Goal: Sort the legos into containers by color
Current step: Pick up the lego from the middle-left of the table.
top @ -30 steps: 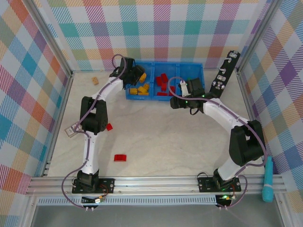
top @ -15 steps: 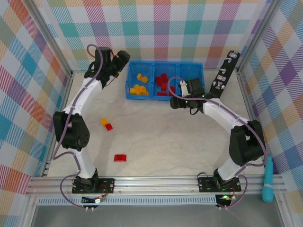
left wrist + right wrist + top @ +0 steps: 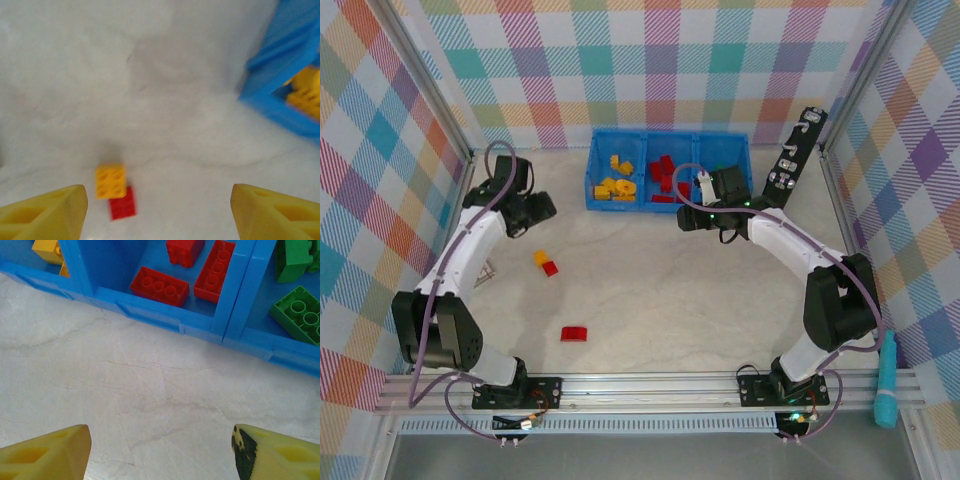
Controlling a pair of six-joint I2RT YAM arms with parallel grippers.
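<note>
Left fingers point(image 3: 45, 215): spread wide with nothing between them, over the left part of the tabletop point(image 3: 670, 290), well apart from the bin.
Yellow brick point(image 3: 540, 258): lies on the tabletop ahead of the gap between the left fingers, left of its middle, in the left wrist view.
Red brick point(image 3: 551, 268): on the tabletop, touching the yellow brick on its nearer side.
Lone red brick point(image 3: 574, 333): on the tabletop nearer the arm bases, apart from that pair.
Blue bin point(image 3: 670, 133): stands at the far middle of the tabletop, with three compartments side by side.
Yellow-orange bricks point(image 3: 616, 185): piled in the bin's left compartment.
Red bricks point(image 3: 160, 286): lying in the middle compartment.
Green bricks point(image 3: 296, 314): in the right compartment.
Right fingers point(image 3: 45, 455): spread wide and empty, over bare tabletop just in front of the bin's near wall, about where the middle and right compartments meet.
</note>
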